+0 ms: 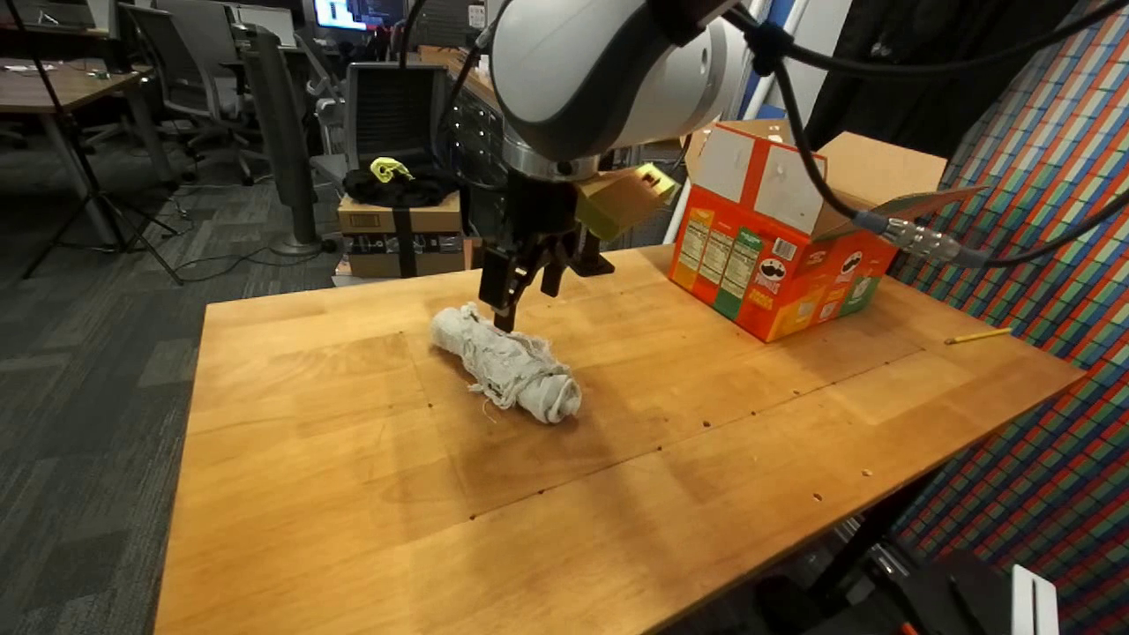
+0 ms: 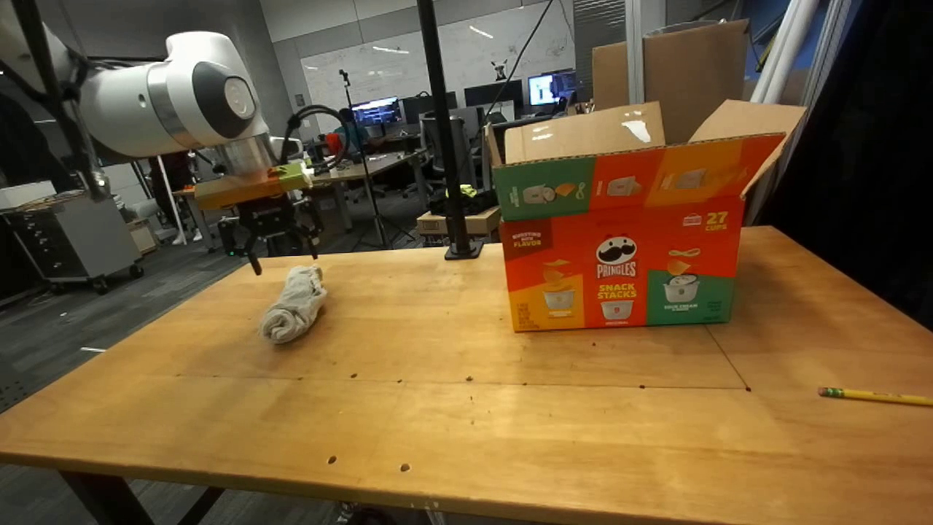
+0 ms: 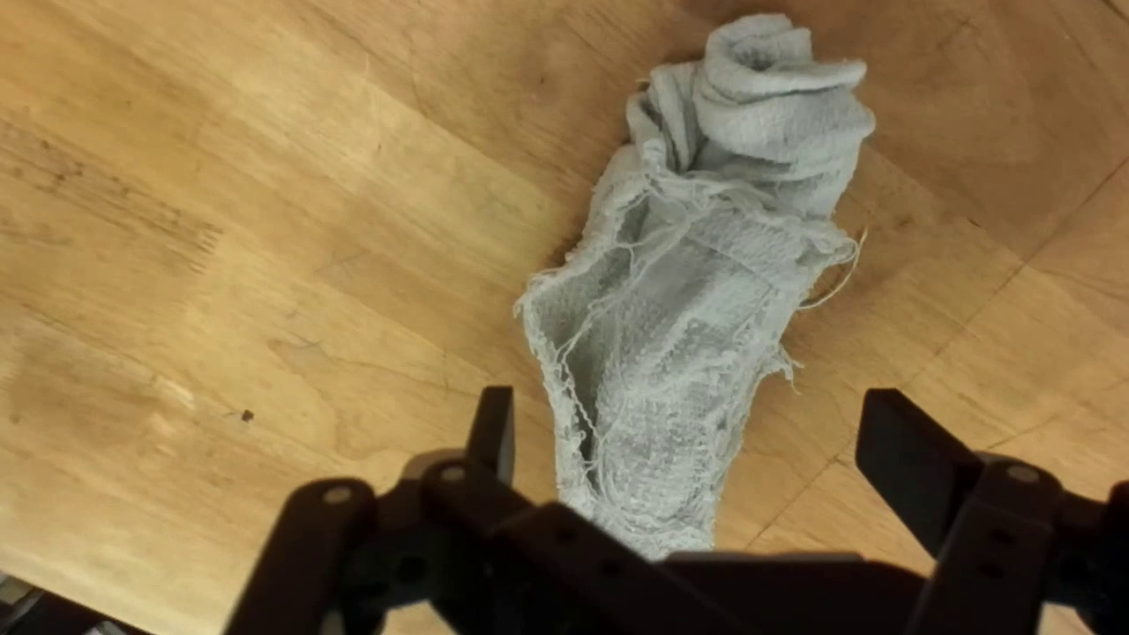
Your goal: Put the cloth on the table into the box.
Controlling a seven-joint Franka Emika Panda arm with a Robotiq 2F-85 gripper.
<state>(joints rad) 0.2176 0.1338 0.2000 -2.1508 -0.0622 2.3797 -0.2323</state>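
Cloth (image 3: 679, 370): lay in a pale grey roll on the table (image 1: 353, 494), outside the box (image 2: 619, 248); long axis ran from about half past twelve to half past six in the wrist view.
Fringe: ragged threads ran along the edges; a loose strand curled out at three o'clock.
Gripper (image 3: 692, 432): pointed down over the cloth, fingers (image 3: 492, 432) spread wide, at about eight and four o'clock of it in the wrist view; it had hold of nothing.
Gap: wood showed between the cloth and each finger there, narrower on the eight o'clock side.
Contact: a fingertip (image 1: 504, 322) overlapped the cloth's edge in an exterior view; I could not tell touching from just above.
Arm (image 2: 124, 113): white and grey, extended from ten o'clock of the gripper in an exterior view, a yellow-orange block (image 2: 248, 188) at its wrist.
Box: stood upright between two and three o'clock from the cloth in both exterior views, well apart from it; flaps were raised and splayed, inside hidden.
Pencil (image 2: 875, 397): lay on the table at about four o'clock from the box in both exterior views.
Post (image 2: 442, 131): black, stood with its foot at about nine o'clock from the box in an exterior view.
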